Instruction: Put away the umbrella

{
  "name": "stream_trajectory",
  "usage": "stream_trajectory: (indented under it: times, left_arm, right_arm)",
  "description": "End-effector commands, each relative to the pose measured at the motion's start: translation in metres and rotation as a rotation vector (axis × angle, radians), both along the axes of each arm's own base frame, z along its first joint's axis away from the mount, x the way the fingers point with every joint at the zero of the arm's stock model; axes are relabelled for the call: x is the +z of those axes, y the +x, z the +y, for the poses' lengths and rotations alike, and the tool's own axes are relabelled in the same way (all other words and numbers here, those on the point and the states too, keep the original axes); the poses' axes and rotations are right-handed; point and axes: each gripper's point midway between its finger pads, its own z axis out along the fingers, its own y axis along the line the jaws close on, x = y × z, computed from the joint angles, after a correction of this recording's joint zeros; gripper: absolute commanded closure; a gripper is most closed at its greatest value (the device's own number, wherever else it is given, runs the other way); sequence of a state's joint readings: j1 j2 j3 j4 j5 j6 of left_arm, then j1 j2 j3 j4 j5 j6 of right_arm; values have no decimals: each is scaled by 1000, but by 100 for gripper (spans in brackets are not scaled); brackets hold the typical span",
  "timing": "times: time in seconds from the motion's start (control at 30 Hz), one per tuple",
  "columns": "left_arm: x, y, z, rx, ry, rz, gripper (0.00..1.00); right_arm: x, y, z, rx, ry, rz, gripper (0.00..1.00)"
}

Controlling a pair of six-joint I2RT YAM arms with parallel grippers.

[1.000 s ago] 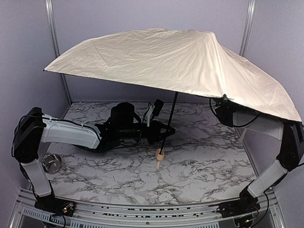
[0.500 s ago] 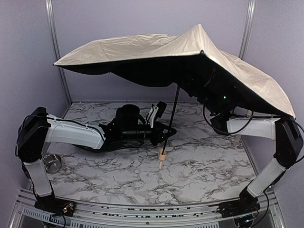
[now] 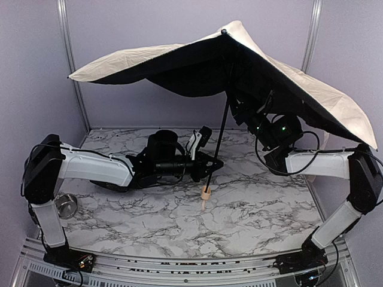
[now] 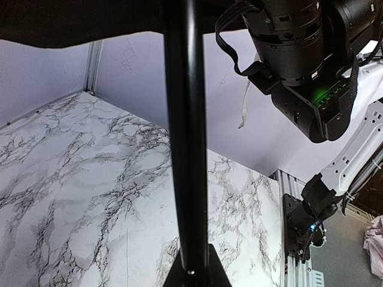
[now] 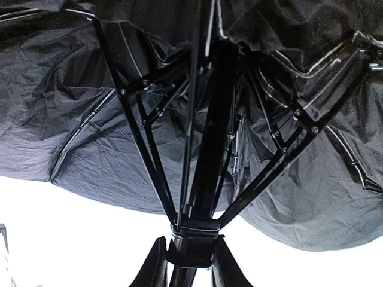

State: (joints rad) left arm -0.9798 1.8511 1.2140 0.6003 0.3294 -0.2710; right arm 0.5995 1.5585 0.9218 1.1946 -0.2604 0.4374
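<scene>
Cream fabric outside and black lining inside: one open umbrella (image 3: pixel 299 89) stands over a marble-patterned tabletop (image 3: pixel 257 197), filling the upper part of the overhead view. A second ago its canopy spread wide and showed mostly cream. Now it is tipped back with its peak raised, and the dark underside and ribs face the camera.

The right arm has come in beneath the canopy. The right pincer (image 5: pixel 191 251) sits narrowly closed on the runner (image 5: pixel 192 242), the collar where the ribs meet the thin black shaft (image 3: pixel 222 140). The left pincer (image 3: pixel 206 167) is clamped tight low on that shaft, just above the small tan handle (image 3: pixel 205 194), which hangs close over the tabletop.

This probably marks the start of folding. With the shaft braced, the runner looks ready to be drawn down to collapse the canopy, which is not yet done.

Count: one umbrella, two arms, two pincers, and one small metal cup (image 3: pixel 64 205) at the left edge.
</scene>
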Motion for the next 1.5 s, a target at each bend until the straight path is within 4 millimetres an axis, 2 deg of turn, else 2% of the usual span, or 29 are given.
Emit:
stream_trajectory:
  times: [0.0, 0.13, 0.4, 0.6, 0.73, 0.8, 0.87, 0.93, 1.1, 1.2, 1.27, 1.33, 1.47]
  left_arm:
    - [278, -22, 65, 82, -701, -571, 100]
    - [280, -24, 65, 67, -707, -570, 100]
    - [288, -16, 77, 71, -755, -555, 100]
    - [279, -11, 74, 60, -739, -524, 100]
    - [265, -9, 68, 50, -700, -493, 100]
    - [248, -6, 60, 35, -642, -461, 100]
    - [217, 2, 47, 26, -547, -402, 100]
    - [184, 7, 37, 23, -454, -357, 99]
    - [106, 8, 20, -27, -273, -227, 78]
    - [72, 0, 17, -78, -212, -155, 66]
    - [57, -3, 17, -92, -186, -122, 59]
    - [50, -5, 18, -99, -175, -104, 51]
    - [50, -7, 16, -120, -181, -88, 35]
  right_arm:
    - [-195, -30, 63, 260, -437, 410, 91]
    - [-200, -30, 62, 261, -443, 421, 91]
    - [-222, -34, 66, 264, -458, 468, 91]
    - [-212, -32, 65, 248, -437, 449, 91]
    - [-192, -29, 63, 255, -409, 420, 92]
    - [-174, -25, 56, 253, -364, 400, 96]
    - [-152, -17, 46, 233, -314, 372, 100]
    - [-134, -5, 32, 180, -277, 351, 100]
    - [-81, 16, 7, 106, -172, 242, 100]
    - [-50, 19, 0, 63, -116, 147, 100]
    - [-34, 21, -3, 40, -78, 106, 100]
    - [-27, 24, -5, 30, -43, 91, 100]
    - [-27, 25, -9, 10, 38, 79, 100]
